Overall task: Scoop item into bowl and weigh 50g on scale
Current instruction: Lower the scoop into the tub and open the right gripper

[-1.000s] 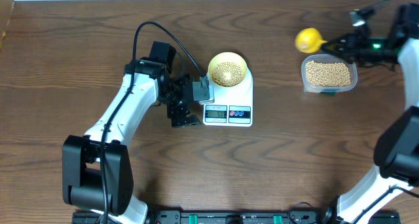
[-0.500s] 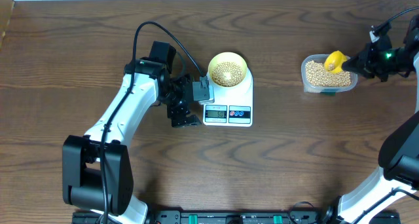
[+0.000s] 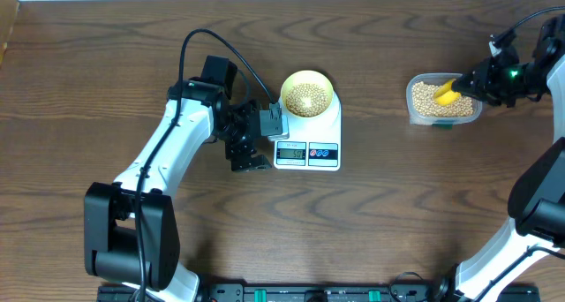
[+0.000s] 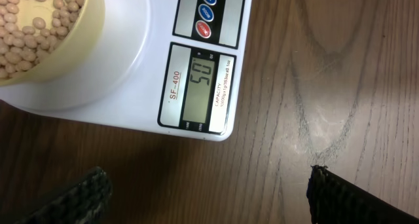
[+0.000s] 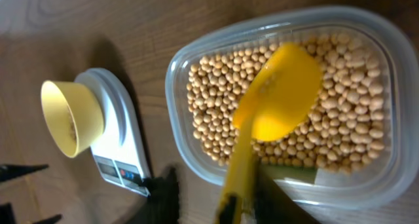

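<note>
The pale yellow bowl (image 3: 306,94) of tan beans (image 4: 33,27) stands on the white scale (image 3: 307,143), whose display (image 4: 200,86) reads 50. My left gripper (image 3: 265,141) hangs wide open just left of the scale's display edge, with only bare wood between its fingers (image 4: 78,198). At the right, the yellow scoop (image 5: 278,93) lies head down on the beans (image 5: 216,106) in the clear container (image 3: 443,101). My right gripper (image 5: 219,185) is at the scoop's handle with its jaws apart: wood shows between the left finger (image 5: 169,191) and the handle.
The scale's three round buttons (image 4: 206,13) sit beside the display. A black cable (image 3: 221,50) loops over the left arm, behind and left of the scale. The table's back edge runs close behind the container and the right arm (image 3: 538,196).
The right gripper carried the scoop from behind-left of the container into it and laid the head on the beans. Its jaws have parted from the handle. The left arm has not moved.
</note>
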Tool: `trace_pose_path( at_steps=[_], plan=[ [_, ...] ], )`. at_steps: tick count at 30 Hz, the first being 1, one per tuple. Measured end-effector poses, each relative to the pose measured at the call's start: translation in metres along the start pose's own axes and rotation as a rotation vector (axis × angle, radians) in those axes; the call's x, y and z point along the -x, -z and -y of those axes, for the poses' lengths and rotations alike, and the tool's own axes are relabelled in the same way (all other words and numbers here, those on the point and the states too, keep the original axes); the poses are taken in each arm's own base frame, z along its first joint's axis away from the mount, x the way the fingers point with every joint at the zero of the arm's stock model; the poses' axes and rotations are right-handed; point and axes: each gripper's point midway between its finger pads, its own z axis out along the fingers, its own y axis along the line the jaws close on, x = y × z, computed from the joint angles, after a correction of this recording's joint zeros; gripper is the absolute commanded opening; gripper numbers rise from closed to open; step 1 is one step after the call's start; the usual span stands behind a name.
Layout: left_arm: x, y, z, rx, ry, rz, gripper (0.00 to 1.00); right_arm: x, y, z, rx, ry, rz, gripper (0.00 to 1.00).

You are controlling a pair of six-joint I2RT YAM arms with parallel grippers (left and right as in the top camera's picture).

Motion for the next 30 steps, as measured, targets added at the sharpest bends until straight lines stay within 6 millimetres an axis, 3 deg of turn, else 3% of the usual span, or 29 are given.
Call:
trace_pose_path(
  at_steps=[4, 6, 16, 23, 30],
  plan=[
    [0.000, 0.000, 0.000, 0.000, 0.000, 0.000, 0.98, 0.003, 0.000, 0.004, -0.023, 0.015, 0.011, 0.91],
    [0.000, 0.000, 0.000, 0.000, 0.000, 0.000, 0.98, 0.006, 0.000, 0.009, -0.053, 0.029, 0.021, 0.99],
    [0.000, 0.000, 0.000, 0.000, 0.000, 0.000, 0.97, 0.029, 0.006, 0.038, -0.225, 0.076, 0.106, 0.99],
    [0.000, 0.000, 0.000, 0.000, 0.000, 0.000, 0.98, 0.067, 0.014, 0.041, -0.265, 0.152, 0.248, 0.99],
    [0.000, 0.000, 0.000, 0.000, 0.000, 0.000, 0.98, 0.076, 0.017, 0.041, -0.275, 0.172, 0.285, 0.99]
  ],
)
